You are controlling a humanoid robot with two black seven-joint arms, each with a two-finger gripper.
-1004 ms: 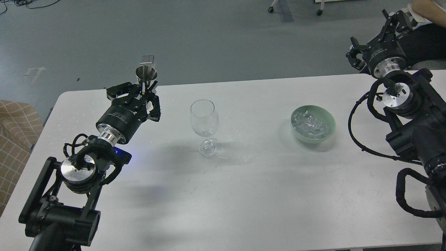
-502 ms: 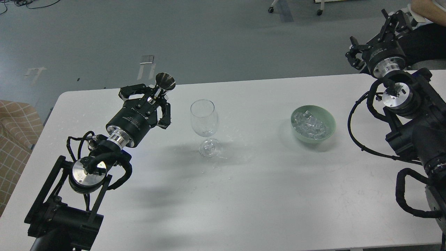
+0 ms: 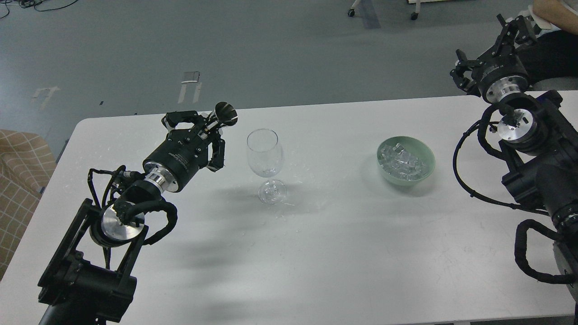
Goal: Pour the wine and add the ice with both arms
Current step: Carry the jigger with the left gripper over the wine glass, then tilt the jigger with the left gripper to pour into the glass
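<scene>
A clear, empty wine glass (image 3: 265, 158) stands upright near the middle of the white table (image 3: 316, 253). My left gripper (image 3: 204, 131) is shut on a small metal measuring cup (image 3: 225, 114), which is tilted toward the glass and sits just left of its rim. A pale green bowl (image 3: 427, 169) to the right holds several clear ice cubes (image 3: 403, 160). My right gripper (image 3: 490, 43) is raised beyond the table's far right corner, its fingers spread and empty.
Small clear droplets lie scattered on the table around the glass foot (image 3: 272, 191). A checked cushion (image 3: 18, 167) sits off the left edge. Chair castors (image 3: 351, 12) stand on the grey floor beyond the table.
My left gripper has moved right toward the glass and tipped the metal cup from upright to leaning at the glass rim. The right arm has barely moved.
</scene>
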